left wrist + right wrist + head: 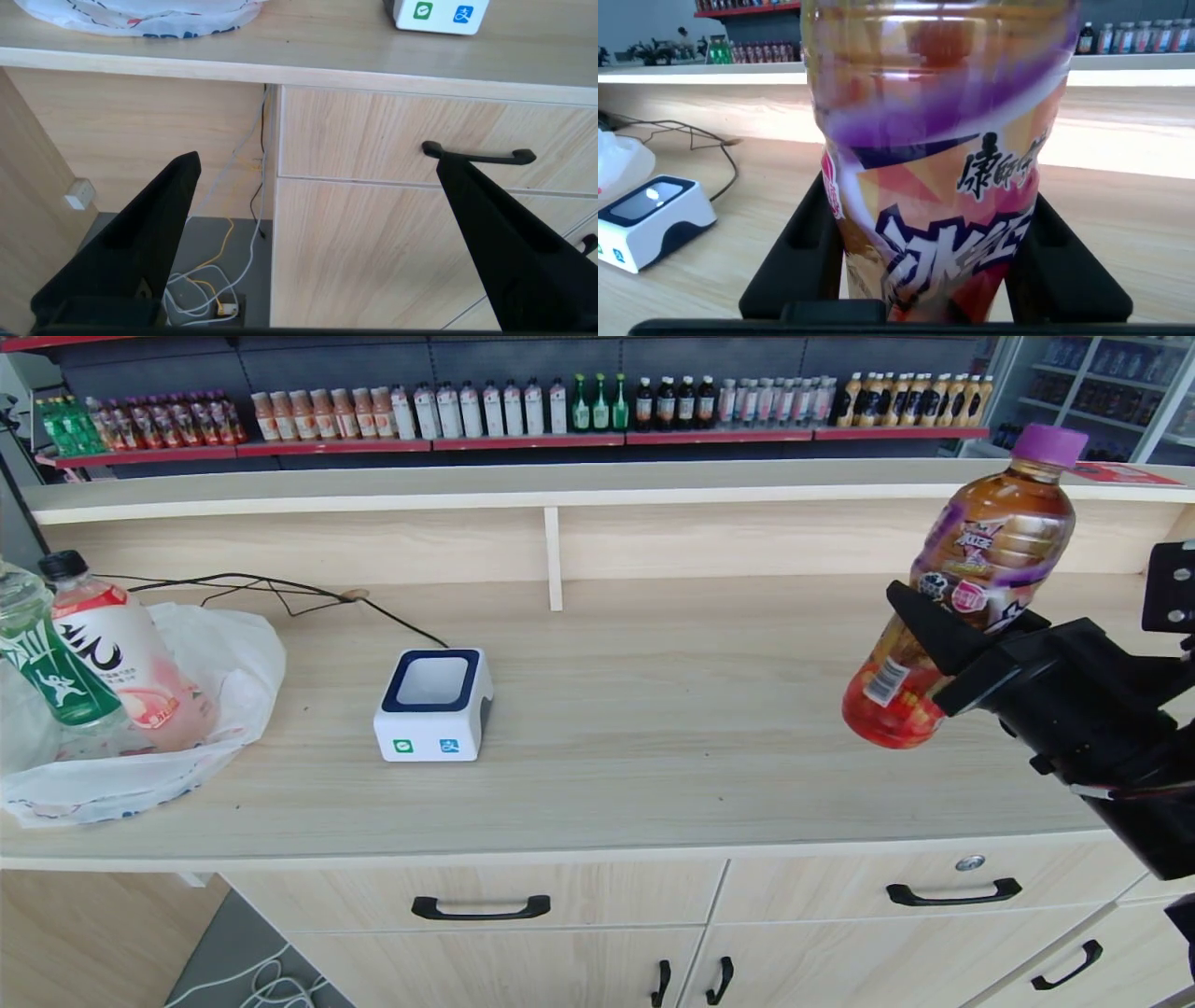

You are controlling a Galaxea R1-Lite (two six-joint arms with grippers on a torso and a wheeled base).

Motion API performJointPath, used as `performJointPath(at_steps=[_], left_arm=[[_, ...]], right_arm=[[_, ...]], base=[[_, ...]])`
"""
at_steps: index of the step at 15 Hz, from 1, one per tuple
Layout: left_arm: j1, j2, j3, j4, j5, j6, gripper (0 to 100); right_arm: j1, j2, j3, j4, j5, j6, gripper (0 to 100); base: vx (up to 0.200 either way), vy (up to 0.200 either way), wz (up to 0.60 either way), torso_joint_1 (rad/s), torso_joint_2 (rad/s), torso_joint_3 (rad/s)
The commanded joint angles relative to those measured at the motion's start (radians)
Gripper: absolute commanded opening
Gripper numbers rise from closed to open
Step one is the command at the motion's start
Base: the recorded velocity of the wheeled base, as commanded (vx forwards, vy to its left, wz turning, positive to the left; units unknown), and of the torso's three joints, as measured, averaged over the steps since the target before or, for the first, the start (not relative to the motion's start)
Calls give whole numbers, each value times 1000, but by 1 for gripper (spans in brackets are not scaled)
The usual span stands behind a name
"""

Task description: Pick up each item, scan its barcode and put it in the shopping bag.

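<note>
**Step in hand.** One item is lifted and unscanned, so I judge the work to stand between pick-up and scan.

**Right tool** [943, 635]: closed firmly on the tea bottle [990, 551], fingers clamped across the lower half of the label. The bottle hangs above the right end of the bench [653, 728], clear of its surface. It is tilted, with the purple cap high toward the back right corner and the base low toward the front edge. A white barcode patch [882, 681] shows near the base, facing roughly toward the bench's left end.

**Left tool** [313, 177]: jaws wide apart, holding nothing, parked in front of the bench's front edge and slightly above it.

**Scanner** [434, 705]: white box left of the bench's middle, reading window facing up, its cable [280, 588] running off toward the back left. It is well apart from the held bottle.

**Shopping bag** [233, 663]: slumped open at the left end of the bench. A pink-labelled bottle [121, 653] and a green-labelled bottle [42, 663] are already standing in it.

**Next move, as judged.** Carry the bottle leftward across the bench to a position over the scanner, then rotate the wrist so the barcode patch faces down at the window — at present it does not. Hold it close and steady there. The bag lies further left again, for the drop afterwards.
</note>
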Motion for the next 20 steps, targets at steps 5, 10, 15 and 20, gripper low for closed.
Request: performJointPath(at_steps=[5,10,15,20], left_arm=[[1,0,0,0,0,0,100],[1,1,0,0,0,0,100],[1,1,0,0,0,0,100],[1,0,0,0,0,0,100]], right_arm=[[49,-95,2,-1,0,-22,0],[134,-167,53,-1,0,-22,0],[232,-265,73,-1,52,40,0],[394,-290,104,-1,49,153,0]], base=[[0,0,0,0,0,0],[0,0,0,0,0,0],[0,0,0,0,0,0],[0,0,0,0,0,0]])
